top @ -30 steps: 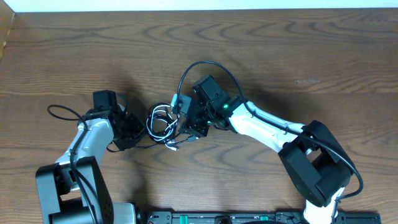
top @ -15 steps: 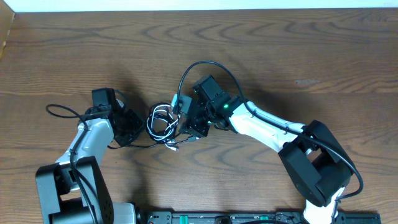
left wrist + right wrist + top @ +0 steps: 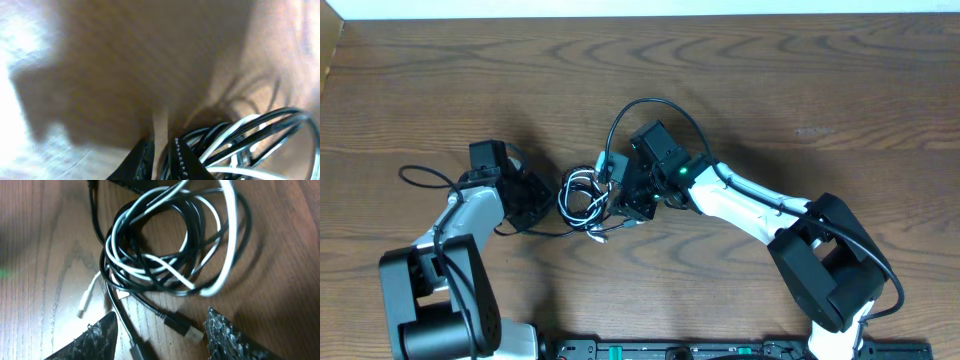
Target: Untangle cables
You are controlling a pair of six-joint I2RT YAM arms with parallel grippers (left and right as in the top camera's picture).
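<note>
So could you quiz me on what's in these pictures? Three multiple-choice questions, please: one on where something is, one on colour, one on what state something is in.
1. Where does the cable tangle lie?
A. Between the left gripper and the right gripper
B. At the table's far edge
C. Draped over the right arm

2. What colours are its cords?
A. Red and blue
B. Black and white
C. All yellow

3. How do the right gripper's jaws stand?
A. Pressed tightly together
B. Wide apart, gripping nothing
C. Hidden from every camera

Answers:
1 A: the overhead view shows the tangle between the two gripper tips.
2 B: the right wrist view shows a black cord wound together with a white cord.
3 B: in the right wrist view the jaws stand wide apart, with nothing clamped between them.
</note>
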